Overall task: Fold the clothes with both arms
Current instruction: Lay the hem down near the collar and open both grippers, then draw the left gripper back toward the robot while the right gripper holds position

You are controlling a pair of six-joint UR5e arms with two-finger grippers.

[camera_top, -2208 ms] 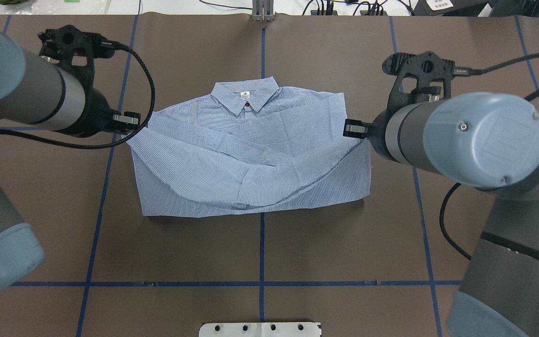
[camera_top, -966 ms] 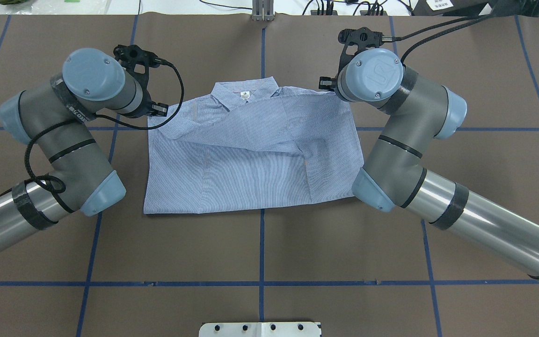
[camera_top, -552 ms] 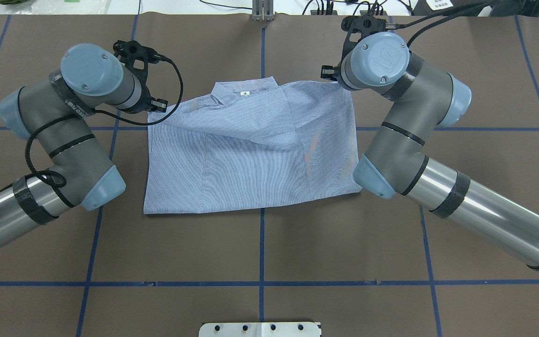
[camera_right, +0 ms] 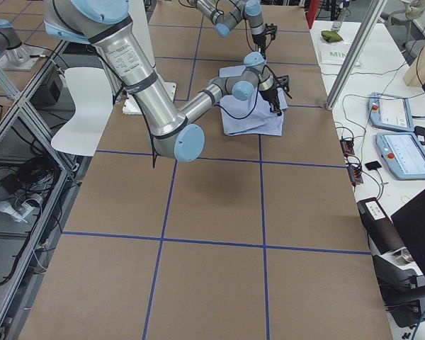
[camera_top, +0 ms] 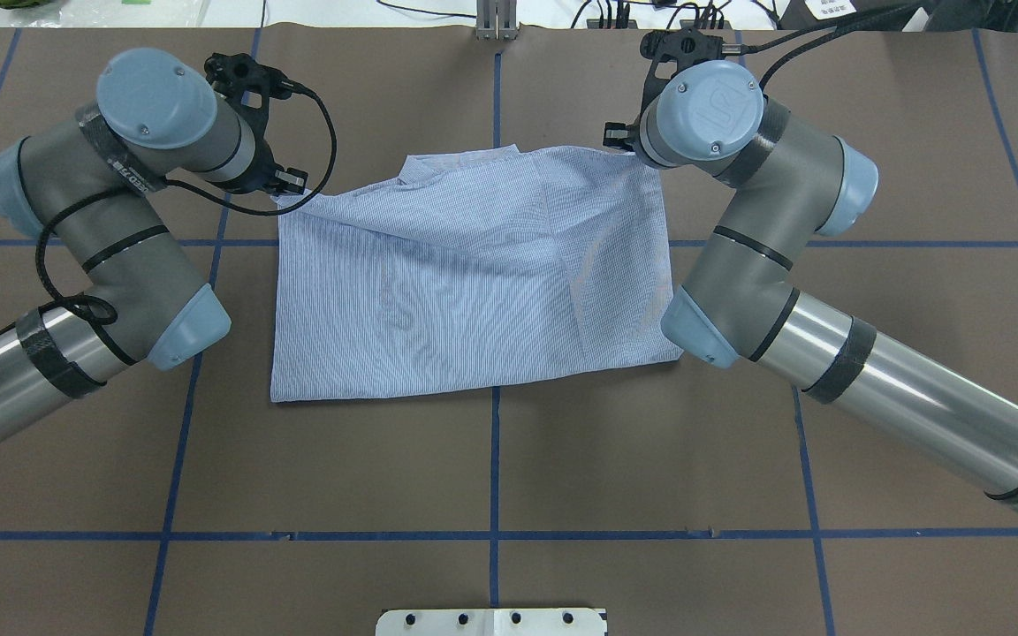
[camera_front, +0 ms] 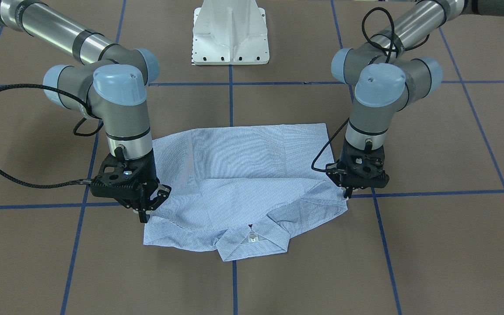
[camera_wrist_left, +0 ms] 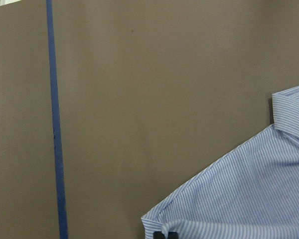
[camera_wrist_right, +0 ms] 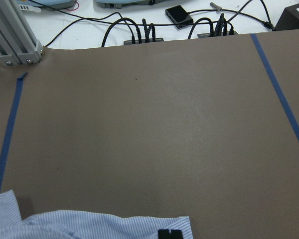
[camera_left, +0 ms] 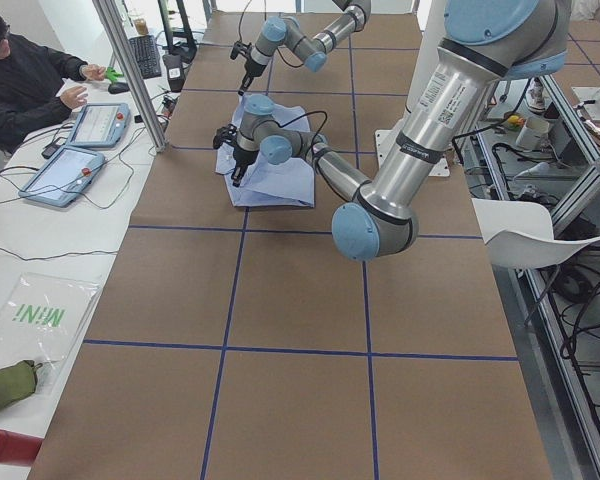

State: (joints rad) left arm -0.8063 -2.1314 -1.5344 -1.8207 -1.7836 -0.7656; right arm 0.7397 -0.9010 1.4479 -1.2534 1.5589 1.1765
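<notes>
The light blue striped shirt (camera_top: pixel 474 291) lies on the brown table, folded, its near hem brought over toward the collar (camera_front: pixel 252 245). My left gripper (camera_top: pixel 284 190) is shut on the hem's left corner beside the collar; in the front view it (camera_front: pixel 347 192) is on the right. My right gripper (camera_top: pixel 619 141) is shut on the hem's right corner, on the left in the front view (camera_front: pixel 142 214). The held layer hangs slightly raised between them. The left wrist view shows shirt cloth (camera_wrist_left: pixel 249 199) at the fingertip, and the right wrist view shows its edge (camera_wrist_right: pixel 89 226).
The white pedestal base (camera_front: pixel 230 35) stands behind the shirt on my side. An aluminium post (camera_top: pixel 496 22) and cables stand at the far table edge. An operator (camera_left: pixel 30 80) sits by tablets (camera_left: pixel 75 165) beyond it. Blue tape lines cross the brown table (camera_top: pixel 491 468).
Both grippers carried the near hem up and over the folded sleeves to the collar end. In the last half second they moved slightly farther, and the neck label is now covered from above.
</notes>
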